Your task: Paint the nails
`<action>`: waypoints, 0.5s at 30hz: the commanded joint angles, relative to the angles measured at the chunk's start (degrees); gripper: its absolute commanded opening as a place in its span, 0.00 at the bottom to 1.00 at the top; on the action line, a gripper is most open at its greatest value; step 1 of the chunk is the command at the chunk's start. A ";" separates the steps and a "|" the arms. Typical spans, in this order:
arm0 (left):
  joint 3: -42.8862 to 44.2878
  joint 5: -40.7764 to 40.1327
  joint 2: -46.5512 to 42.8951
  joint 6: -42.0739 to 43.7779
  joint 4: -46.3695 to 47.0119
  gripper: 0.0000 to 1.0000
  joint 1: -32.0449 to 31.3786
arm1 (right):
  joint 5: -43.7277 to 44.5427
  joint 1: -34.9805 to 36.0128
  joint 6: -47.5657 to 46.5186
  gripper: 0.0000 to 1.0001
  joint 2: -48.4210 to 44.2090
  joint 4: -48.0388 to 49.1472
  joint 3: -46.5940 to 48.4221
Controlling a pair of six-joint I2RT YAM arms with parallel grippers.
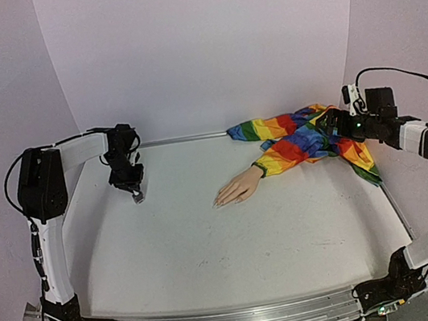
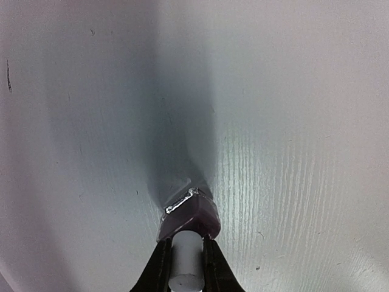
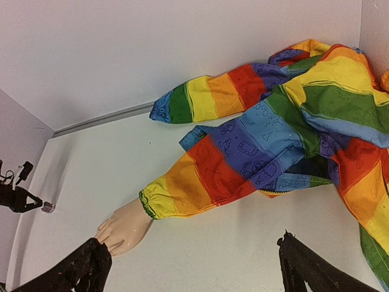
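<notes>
Two arms are in play, so first the overhead view. The left gripper (image 1: pixel 134 191) hangs low over the table (image 1: pixel 212 250) at the far left, pointing down, with a small dark bottle (image 1: pixel 137 195) at its tip. The mannequin hand (image 1: pixel 239 187) lies flat near the middle of the table, fingers pointing to the left. The nails (image 1: pixel 219 202) are at those fingertips, well apart from the left gripper and too small here to tell their colour. A rainbow-striped sleeve (image 1: pixel 282 154) runs from the wrist back to the right, and the right gripper (image 1: pixel 330 122) sits over the bunched cloth at the far right.

Now the left wrist view. The left gripper (image 2: pixel 186 243) is pinched tight on a white cap (image 2: pixel 185 261), one finger on each side. Below the cap sits the dark purple bottle (image 2: pixel 191 216), casting a long shadow on the table (image 2: pixel 304 152); whether it touches the surface, I cannot tell.

Over to the right wrist view. The right gripper (image 3: pixel 193 243) is spread wide with nothing between its fingers. The mannequin hand (image 3: pixel 124 225) pokes out of the sleeve (image 3: pixel 200 176) cuff, its fingertips hidden behind one of those fingers, so no nails are seen here. Far left, the left gripper (image 3: pixel 18 198) shows small with the bottle (image 3: pixel 47 207).
</notes>
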 commanded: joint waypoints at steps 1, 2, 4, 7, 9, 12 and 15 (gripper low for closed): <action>1.26 -0.40 -3.15 0.47 -0.92 0.06 -0.57 | 0.85 -0.33 -0.97 0.98 -0.45 0.39 2.52; 1.16 0.36 -4.14 0.44 -1.06 0.04 -0.64 | 0.45 -0.31 -1.58 0.98 0.01 0.08 2.73; 0.86 2.62 -6.42 0.36 -1.53 0.00 -0.82 | -2.58 -0.32 -3.60 0.98 0.78 0.07 2.59; 0.74 9.45 -10.00 -0.17 -2.71 0.00 -1.19 | -8.00 0.56 -5.04 0.98 2.10 3.14 1.24; 0.20 16.29 -12.42 -1.52 -2.98 0.00 -1.35 | -11.15 2.68 -5.80 0.98 3.28 5.79 0.65; -0.68 25.16 -15.58 -2.81 -3.39 0.00 -3.08 | -14.62 10.16 -8.24 0.98 6.71 9.80 1.49; -1.06 31.33 -17.89 -3.79 -3.57 0.00 -5.41 | -16.84 17.96 -11.33 0.98 11.19 12.50 4.45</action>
